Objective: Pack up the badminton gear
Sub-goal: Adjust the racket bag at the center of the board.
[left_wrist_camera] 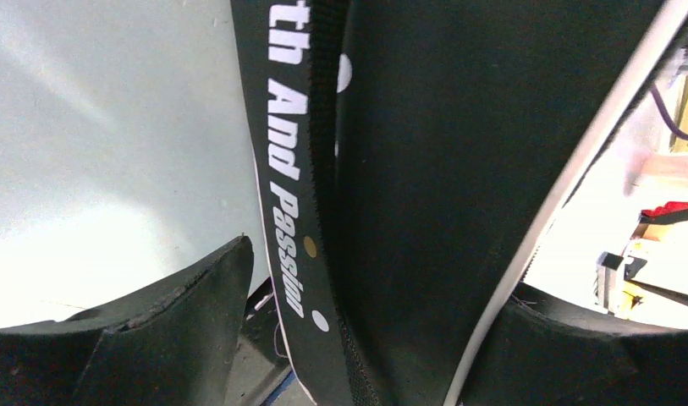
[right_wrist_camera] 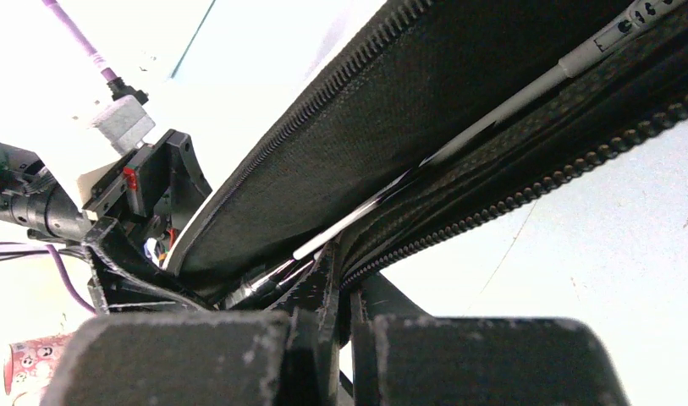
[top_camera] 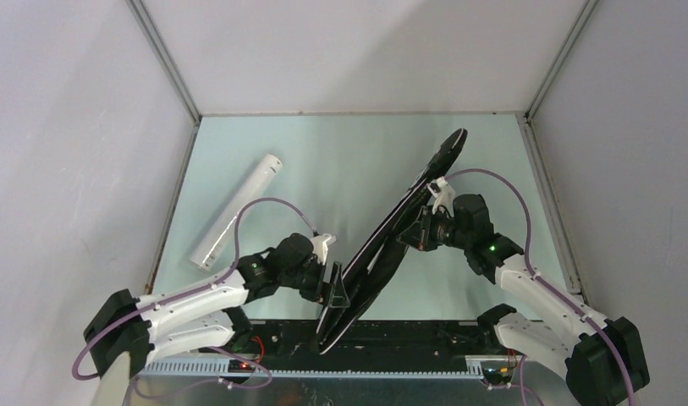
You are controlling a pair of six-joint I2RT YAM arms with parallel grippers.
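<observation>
Nearest me, the L gripper (top_camera: pixel 335 291) sits low by the arm bases with the bag (top_camera: pixel 370 264) between its 2 fingers (left_wrist_camera: pixel 167 338). The black finger pads sit against either face of the wide head end, but the gripper is open, not clamped on.

The bag stands on edge, not flat. Its long axis runs diagonally from near-centre up to the far R corner of the table (top_camera: pixel 323 169).

A bit farther along that line, the R gripper (top_camera: pixel 416 228) comes at the bag from the R side. Its fingers are nearly together, pinching a fold of fabric beside the zip (right_wrist_camera: pixel 526 188). The zip is open there, and 1 racket shaft (right_wrist_camera: pixel 509 103) shows inside the gap. I can't spot the slider or any shuttlecocks.

Off to the L lies the tube (top_camera: pixel 236 211), flat on the table and well apart from the bag. Its axis is approx parallel to the bag's, near-L to far-R.

My guess is the next move turns on that opening. It faces the R arm, while the tube is on the L arm's side, i.e. the bag's closed face is between tube and mouth. The L arm is the nearer one to fetch it, but it's busy propping the bag.
</observation>
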